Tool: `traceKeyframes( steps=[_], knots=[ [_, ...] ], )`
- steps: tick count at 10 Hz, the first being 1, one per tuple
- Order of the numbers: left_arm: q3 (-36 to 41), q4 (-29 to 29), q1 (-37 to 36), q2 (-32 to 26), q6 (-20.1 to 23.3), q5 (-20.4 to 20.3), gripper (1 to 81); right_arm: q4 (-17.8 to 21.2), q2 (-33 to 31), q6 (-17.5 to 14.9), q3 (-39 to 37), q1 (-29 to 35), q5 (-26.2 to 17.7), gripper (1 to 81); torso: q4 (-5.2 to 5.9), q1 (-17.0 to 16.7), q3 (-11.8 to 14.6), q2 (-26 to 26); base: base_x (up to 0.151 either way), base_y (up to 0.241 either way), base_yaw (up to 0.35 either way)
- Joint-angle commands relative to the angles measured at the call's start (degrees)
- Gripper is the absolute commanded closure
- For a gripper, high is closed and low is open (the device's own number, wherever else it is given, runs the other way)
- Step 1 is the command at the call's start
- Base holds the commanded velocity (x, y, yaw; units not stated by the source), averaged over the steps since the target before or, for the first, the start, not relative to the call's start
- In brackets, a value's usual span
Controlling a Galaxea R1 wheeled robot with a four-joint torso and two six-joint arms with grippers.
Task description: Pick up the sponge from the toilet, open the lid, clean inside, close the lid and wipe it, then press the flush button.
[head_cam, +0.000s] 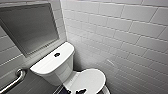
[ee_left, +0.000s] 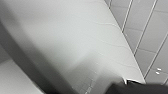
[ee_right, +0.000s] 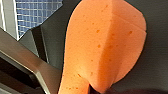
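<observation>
Sponge [ee_right: 105, 45] first: on my right wrist feed it is a soft orange-red piece of foam with a broad rounded end that narrows to a waist. Its surface is pitted with small darker pores, and a shallow crease runs across the rounded end. It sits very close to the camera, in front of dark parts of my own arm, with a patch of small blue mosaic tile [ee_right: 37, 15] behind. Its narrow end runs down into the right gripper [ee_right: 91, 89], which I read as clamped on the foam, jaws drawn in narrow.

From the head camera the toilet [head_cam: 57, 72] is glossy white, standing in the corner. Its cistern is to the left, and the flush button [head_cam: 57, 54] is a small dark round spot in the middle of the cistern top [head_cam: 45, 65]. The lid [head_cam: 92, 78] is a smooth white oval lying down over the bowl, near and to the right of the cistern. Dark pieces of the rig [head_cam: 77, 91] show at the lid's near edge.

The left gripper [ee_left: 135, 88] shows as a dark blurred edge just beside a white ceramic curve, with grey tiles [ee_left: 150, 37] beyond; I cannot tell how it is set.

A tiled wall [head_cam: 125, 32] of white bricks runs along the right. A grey framed panel [head_cam: 28, 26] hangs above the cistern, and a metal grab bar [head_cam: 15, 79] is at the near left.
</observation>
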Motion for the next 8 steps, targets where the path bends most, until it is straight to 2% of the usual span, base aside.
traceKeyframes(
  steps=[1,3,8],
  knots=[
    [2.2,1.7,-10.1,-3.7,2.3,-8.9,1.0,-1.6,-0.5,-0.2,0.7,-0.5,-3.4,81.1,0.00,0.0,0.0,0.0,0.000,0.000,0.000],
    [2.7,-2.0,-10.1,-5.6,2.3,-10.9,1.0,-1.6,-0.4,-0.2,0.3,-0.5,-3.4,81.1,0.00,0.0,0.0,0.0,0.000,0.000,0.000],
    [5.4,-16.4,-11.4,-9.4,1.1,-12.9,1.0,-1.5,0.2,-0.1,-0.4,-0.5,-3.5,81.1,0.00,0.0,0.0,0.0,0.000,0.000,0.000]
  ],
)
